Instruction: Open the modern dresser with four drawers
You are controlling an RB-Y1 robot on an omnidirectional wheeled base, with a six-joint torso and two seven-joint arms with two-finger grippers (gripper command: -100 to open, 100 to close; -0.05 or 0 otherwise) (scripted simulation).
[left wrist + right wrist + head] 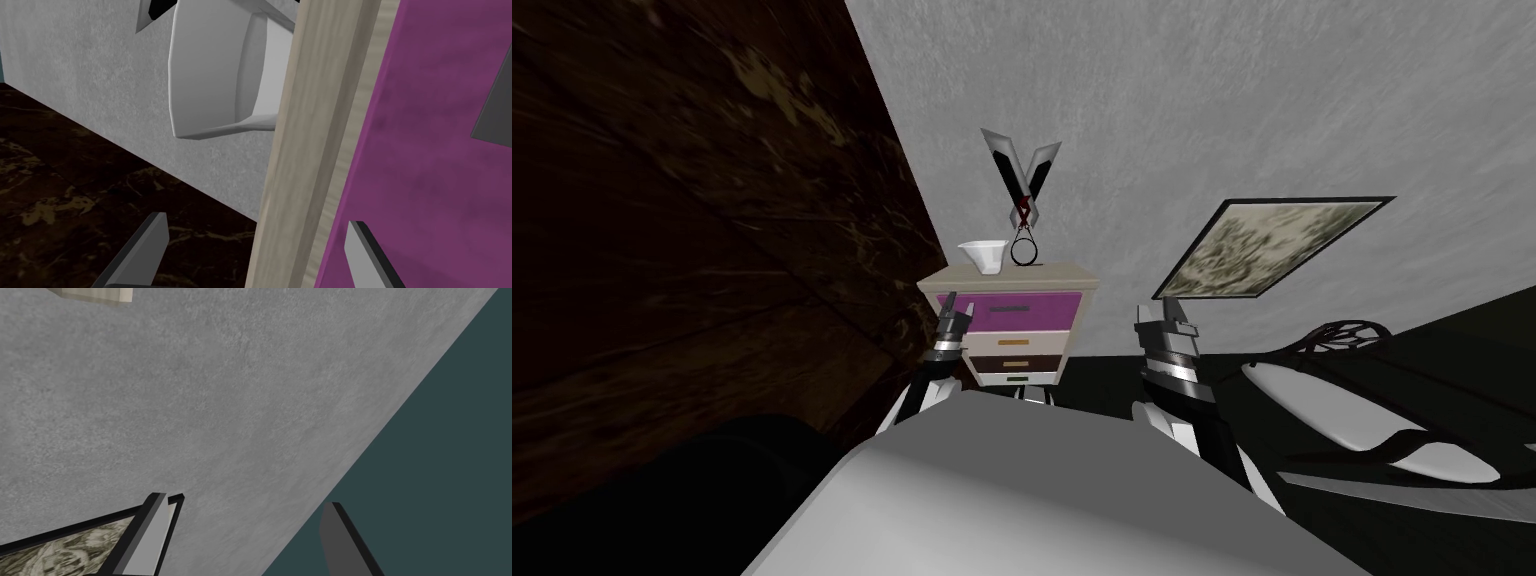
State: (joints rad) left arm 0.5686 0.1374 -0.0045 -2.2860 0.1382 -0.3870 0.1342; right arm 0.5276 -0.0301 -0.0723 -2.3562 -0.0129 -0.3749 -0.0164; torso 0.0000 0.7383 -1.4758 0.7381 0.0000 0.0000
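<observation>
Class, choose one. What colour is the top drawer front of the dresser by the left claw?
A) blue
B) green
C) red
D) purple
D: the top drawer of the dresser is purple, seen close beside the open left claw.

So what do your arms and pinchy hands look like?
My left arm and right arm are white with dark joints and grey-and-black banded wrists. The left gripper and right gripper each have two thin, flat, light grey fingers with dark edges, like little blades.
</observation>
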